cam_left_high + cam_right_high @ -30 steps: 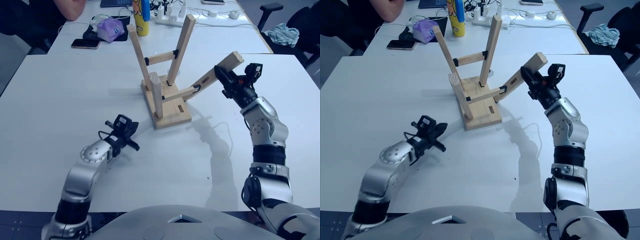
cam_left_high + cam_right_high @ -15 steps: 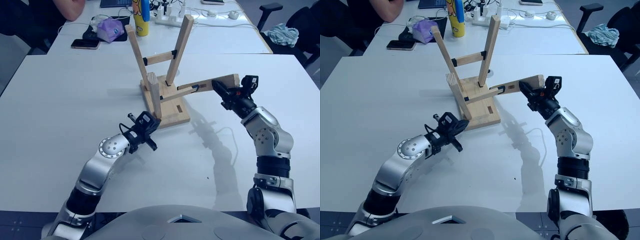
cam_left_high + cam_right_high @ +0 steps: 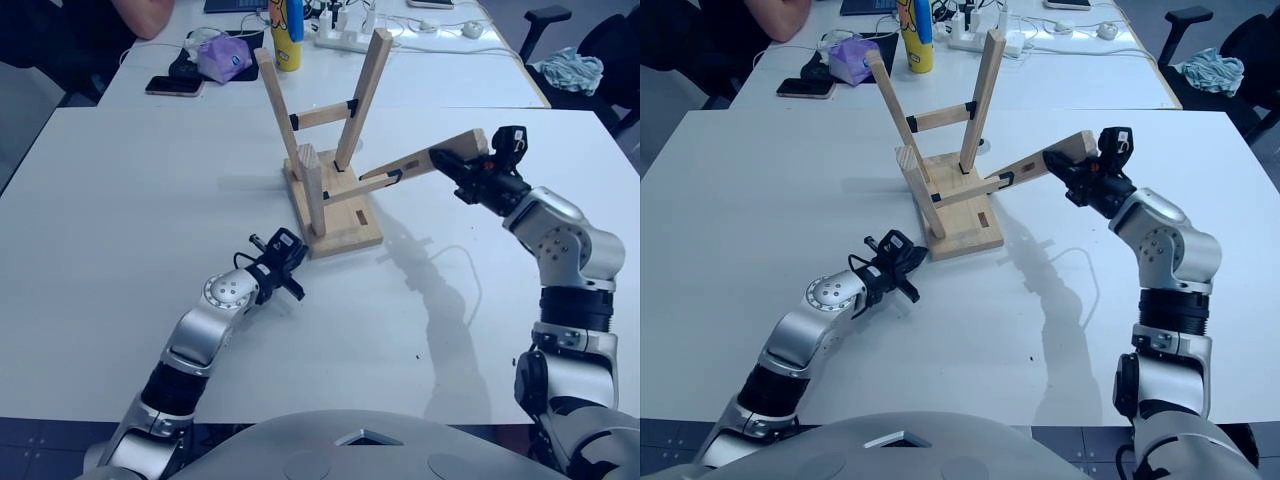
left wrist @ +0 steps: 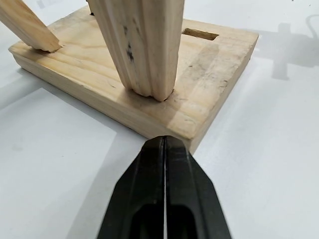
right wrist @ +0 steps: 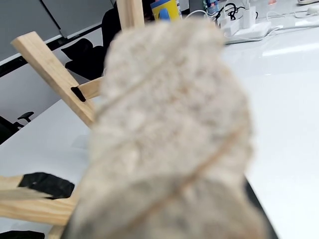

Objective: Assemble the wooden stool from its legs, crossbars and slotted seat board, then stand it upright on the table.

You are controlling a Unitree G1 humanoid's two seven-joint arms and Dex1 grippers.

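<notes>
From the head, the stool [image 3: 313, 195] sits upside down in the middle of the counter [image 3: 140, 200], with its seat board [image 3: 345, 228] flat on the surface. Three legs [image 3: 362, 95] stand up out of the board, and a crossbar [image 3: 322, 115] ties the far pair together. A fourth leg [image 3: 425, 158] leans out to the right, well off upright. Its lower end is down by the board and a second bar joins it to the near leg. The right tool [image 3: 462, 166] is at that leg's raised right end and looks clamped on it, though the wood hides most of the grip. The left tool [image 3: 287, 265] lies low, just near-left of the board's near corner.

At the left wrist, the tool's two fingers [image 4: 144, 199] are pressed together with nothing between them. The tip points at the board's corner, just short of touching. One slot [image 4: 200, 34] on the board's far side stands open.

At the right wrist, the leaning leg's end grain sits very close and blurred, with the far legs beyond it.

The wood should be light, stiff and dry enough to grip. The joints look like loose push-fits, so the frame may rack. The leg is best held near its middle, with the board steadied by its edge.
</notes>
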